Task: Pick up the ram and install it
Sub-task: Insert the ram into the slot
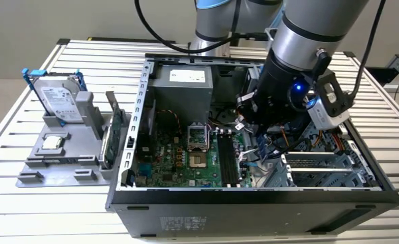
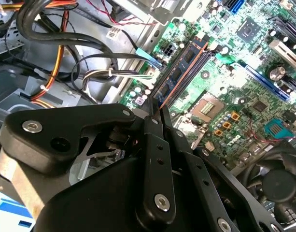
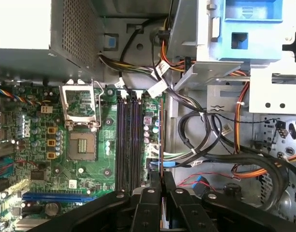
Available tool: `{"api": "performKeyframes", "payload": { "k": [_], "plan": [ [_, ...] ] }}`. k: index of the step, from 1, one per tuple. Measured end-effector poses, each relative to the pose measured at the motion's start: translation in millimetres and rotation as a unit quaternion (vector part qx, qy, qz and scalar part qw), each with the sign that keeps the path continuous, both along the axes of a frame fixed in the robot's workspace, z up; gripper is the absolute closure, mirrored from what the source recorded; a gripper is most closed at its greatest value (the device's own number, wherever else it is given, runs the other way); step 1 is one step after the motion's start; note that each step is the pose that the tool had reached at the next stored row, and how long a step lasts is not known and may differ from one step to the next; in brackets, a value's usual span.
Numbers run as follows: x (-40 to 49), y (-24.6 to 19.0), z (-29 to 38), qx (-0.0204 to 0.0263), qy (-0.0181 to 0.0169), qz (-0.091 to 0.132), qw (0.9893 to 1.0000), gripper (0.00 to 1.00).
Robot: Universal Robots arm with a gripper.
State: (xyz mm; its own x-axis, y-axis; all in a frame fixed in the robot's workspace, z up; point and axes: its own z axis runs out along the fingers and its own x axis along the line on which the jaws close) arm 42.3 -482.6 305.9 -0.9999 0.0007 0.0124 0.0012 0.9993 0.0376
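Note:
My gripper (image 3: 162, 176) is down inside the open computer case (image 1: 128, 152), shut on the ram (image 3: 161, 140). In the first wrist view the ram is a thin dark stick seen edge-on, running out from between the fingertips. In the second wrist view the ram (image 2: 182, 67) shows a row of small chips and an orange edge ahead of the gripper (image 2: 156, 112). It hangs over the motherboard just beside the black memory slots (image 3: 128, 140), on the cable side, roughly parallel to them. In the exterior view the gripper (image 1: 255, 140) is just to the right of the slots (image 1: 227, 158).
Bundles of black and orange cables (image 3: 210, 140) lie close beside the ram. The CPU socket (image 3: 81, 116) sits on the slots' other side. Outside the case, a grey holder (image 1: 63, 157) carries a silver hard drive (image 1: 57, 101) and a green card (image 1: 114, 129).

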Motion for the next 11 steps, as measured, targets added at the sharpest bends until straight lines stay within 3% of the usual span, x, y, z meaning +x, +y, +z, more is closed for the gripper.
{"api": "performKeyframes", "payload": {
  "k": [11],
  "plan": [
    [-8.8,0.0,-6.9,0.0,0.0,-0.002,1.0,1.0]
  ]
}}
